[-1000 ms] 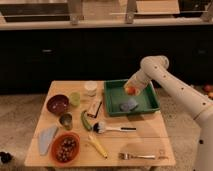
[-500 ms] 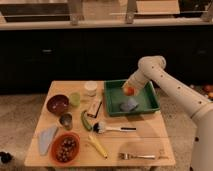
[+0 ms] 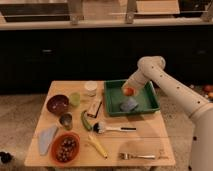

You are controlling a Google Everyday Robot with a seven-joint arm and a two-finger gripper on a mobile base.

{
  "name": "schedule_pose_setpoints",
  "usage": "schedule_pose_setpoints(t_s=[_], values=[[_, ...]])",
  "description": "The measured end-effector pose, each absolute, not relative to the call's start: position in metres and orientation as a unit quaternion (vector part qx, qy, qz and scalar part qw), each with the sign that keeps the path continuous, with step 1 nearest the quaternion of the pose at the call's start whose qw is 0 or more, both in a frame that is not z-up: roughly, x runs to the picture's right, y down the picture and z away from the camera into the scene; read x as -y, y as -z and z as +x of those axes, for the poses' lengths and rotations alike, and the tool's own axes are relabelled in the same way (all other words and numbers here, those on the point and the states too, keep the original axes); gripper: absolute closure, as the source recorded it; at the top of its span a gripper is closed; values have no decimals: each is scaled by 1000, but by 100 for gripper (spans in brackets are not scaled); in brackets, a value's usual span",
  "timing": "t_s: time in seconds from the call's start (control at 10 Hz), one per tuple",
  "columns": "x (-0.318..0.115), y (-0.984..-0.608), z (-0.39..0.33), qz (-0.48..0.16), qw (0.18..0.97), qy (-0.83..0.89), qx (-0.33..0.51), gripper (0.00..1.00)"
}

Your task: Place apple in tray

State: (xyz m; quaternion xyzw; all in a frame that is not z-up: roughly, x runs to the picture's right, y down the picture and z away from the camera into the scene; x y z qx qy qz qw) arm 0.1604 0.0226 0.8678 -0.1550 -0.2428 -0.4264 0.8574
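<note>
Starting nearest:
Orange bowl (image 3: 65,147): table's 7 o'clock corner, filled with brown nuts.
Brush (image 3: 107,128): just below the tray.
Tray (image 3: 150,102): table's 1 o'clock area.
Gripper (image 3: 128,89): clamped around the apple (image 3: 129,92), over the tray's middle.

The white arm enters from the 4 o'clock edge of the view and rises toward 11 o'clock to a rounded elbow joint near the upper right. From that joint the forearm bends back down toward 7 o'clock. The gripper (image 3: 129,90) hangs at the forearm's lower end, pointing down toward 7 o'clock, a little right of the view's centre.
</note>
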Motion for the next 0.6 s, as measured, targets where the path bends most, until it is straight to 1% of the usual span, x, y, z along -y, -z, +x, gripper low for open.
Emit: schedule_pose_setpoints(t_s=[0.1,0.3,0.4,0.6], values=[[-24,-868,160,-157,857,421,254,96],[-24,-867,159,-163,853,409,281,78],[-25,-866,158,-168,849,406,292,65],[-25,-866,156,-172,846,403,304,49]])
